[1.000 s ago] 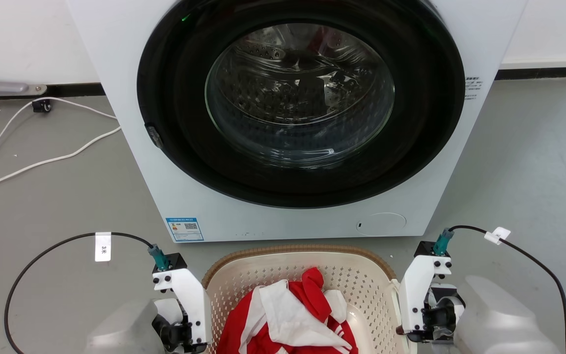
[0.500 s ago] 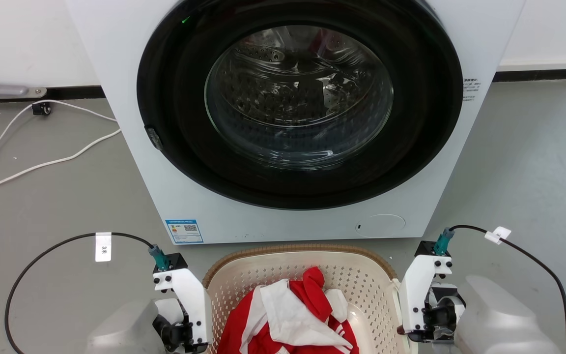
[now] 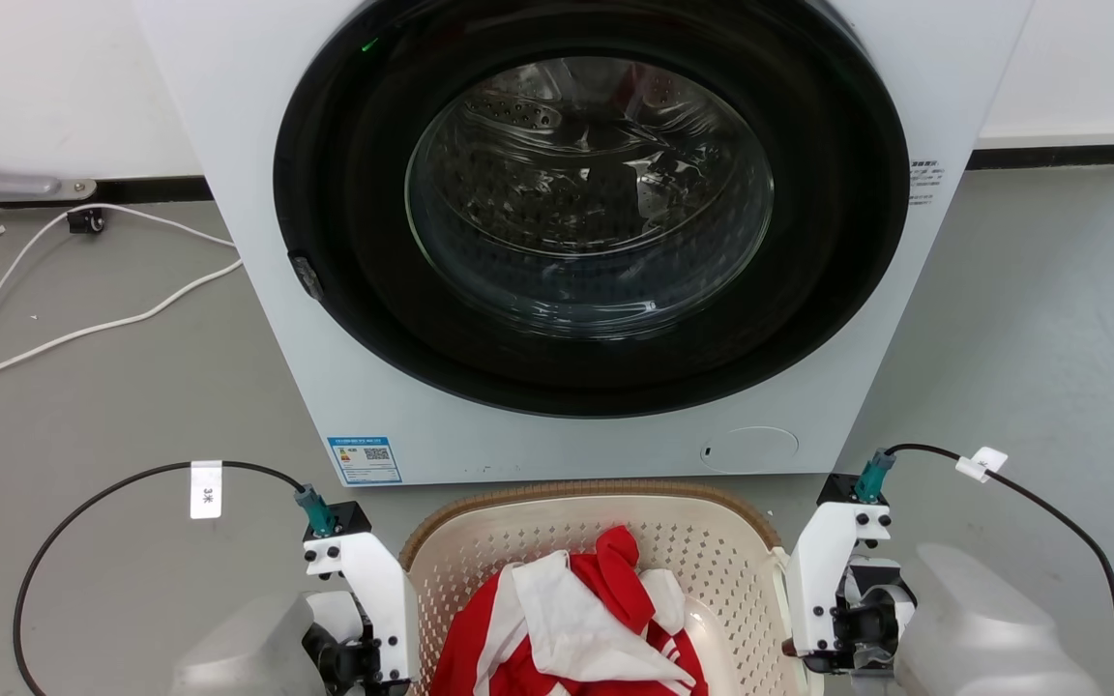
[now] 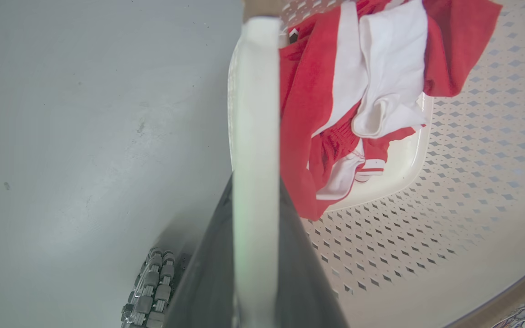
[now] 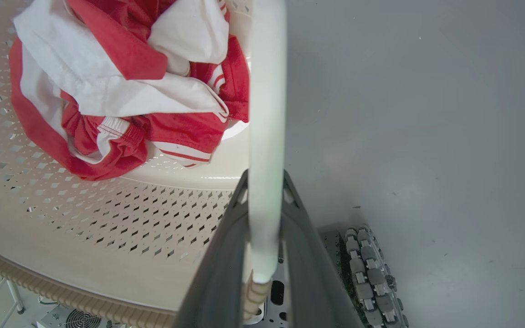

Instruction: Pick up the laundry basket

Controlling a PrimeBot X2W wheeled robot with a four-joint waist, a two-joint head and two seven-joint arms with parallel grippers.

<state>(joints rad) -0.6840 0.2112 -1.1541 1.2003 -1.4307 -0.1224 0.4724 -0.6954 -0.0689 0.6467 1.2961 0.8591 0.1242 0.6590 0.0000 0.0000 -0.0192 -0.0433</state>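
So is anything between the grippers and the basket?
Nothing visible. The left gripper is shut on one white handle of the basket, the right gripper on the other handle.

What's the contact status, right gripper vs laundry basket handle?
Touching. Right wrist view: the right gripper has the laundry basket handle clamped between its fingers.

Laundry room, front-loading washing machine (image 3: 576, 242), grey floor (image 3: 112, 387), loose white cable (image 3: 83, 324)
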